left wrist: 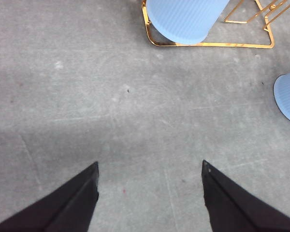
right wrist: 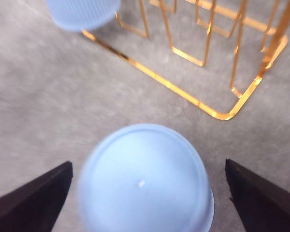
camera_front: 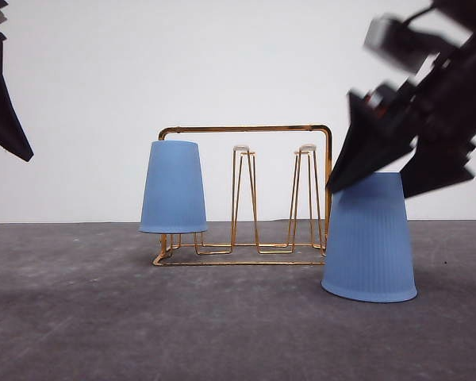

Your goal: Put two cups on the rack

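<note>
Rack (camera_front: 289, 252): gold wire stand on the grey counter (camera_front: 103, 317), middle and right pegs bare.
Hung cup (camera_front: 173, 187): upside down over the rack's left pegs.
Second cup (camera_front: 370, 238): upside down on the counter, just right of the rack.
Right tool (right wrist: 147, 193): spread wide above the second cup, holding nothing.
Left tool (left wrist: 150, 193): wide apart, empty, over bare counter.

Soft, even light is falling across the grey table (camera_front: 103, 317), casting only faint shadows. The right gripper (camera_front: 397, 178) is smearing with motion blur in the front view, and its wrist picture is looking soft throughout.
</note>
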`<state>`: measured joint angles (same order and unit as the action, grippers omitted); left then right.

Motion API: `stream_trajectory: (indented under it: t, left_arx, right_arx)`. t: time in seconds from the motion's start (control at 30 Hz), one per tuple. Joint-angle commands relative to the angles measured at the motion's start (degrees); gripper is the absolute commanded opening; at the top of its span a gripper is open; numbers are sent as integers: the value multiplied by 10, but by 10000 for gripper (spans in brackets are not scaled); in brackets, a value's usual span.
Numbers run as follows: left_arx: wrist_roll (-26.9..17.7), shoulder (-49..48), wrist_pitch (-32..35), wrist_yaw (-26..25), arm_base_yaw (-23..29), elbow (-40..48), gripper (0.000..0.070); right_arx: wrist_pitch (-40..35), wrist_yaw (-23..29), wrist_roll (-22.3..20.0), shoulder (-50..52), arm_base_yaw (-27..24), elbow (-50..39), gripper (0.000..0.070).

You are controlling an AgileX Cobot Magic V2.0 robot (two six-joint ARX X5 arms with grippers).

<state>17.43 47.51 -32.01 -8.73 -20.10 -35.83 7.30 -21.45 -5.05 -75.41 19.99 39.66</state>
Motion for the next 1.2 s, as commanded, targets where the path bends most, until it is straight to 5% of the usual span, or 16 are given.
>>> stream_trajectory:
  t: [0.0, 0.13, 0.2, 0.7, 1.17]
  left_arx:
    - [0, 3, 1, 2, -2, -2, 386]
    - [0, 3, 1, 2, -2, -2, 385]
    - [0, 3, 1, 2, -2, -2, 385]
    - [0, 3, 4, 2, -2, -2, 386]
    - [0, 3, 10, 2, -2, -2, 386]
  right_arx:
    - [-9, 5, 6, -22, 6, 4, 604]
    - [-3, 5, 6, -39, 7, 4, 366]
    - [9, 4, 13, -35, 7, 6, 317]
    - [355, 17, 30, 17, 7, 244, 317]
    - [195, 52, 13, -17, 20, 315, 318]
